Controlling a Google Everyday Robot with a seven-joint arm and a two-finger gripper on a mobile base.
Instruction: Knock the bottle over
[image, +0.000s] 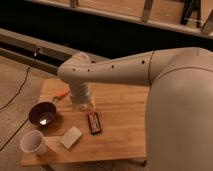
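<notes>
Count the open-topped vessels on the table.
2: the dark bowl at the left edge, the white paper cup at the front-left corner. The gripper, just right of the bowl, may hide more.

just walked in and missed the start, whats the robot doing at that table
The robot's arm reaches over the wooden table, its gripper lowered between an orange-handled tool and a flat dark packet. The job is knocking over a bottle, but I cannot make one out near the gripper. A dark bowl, white cup and pale block sit front left.
</notes>
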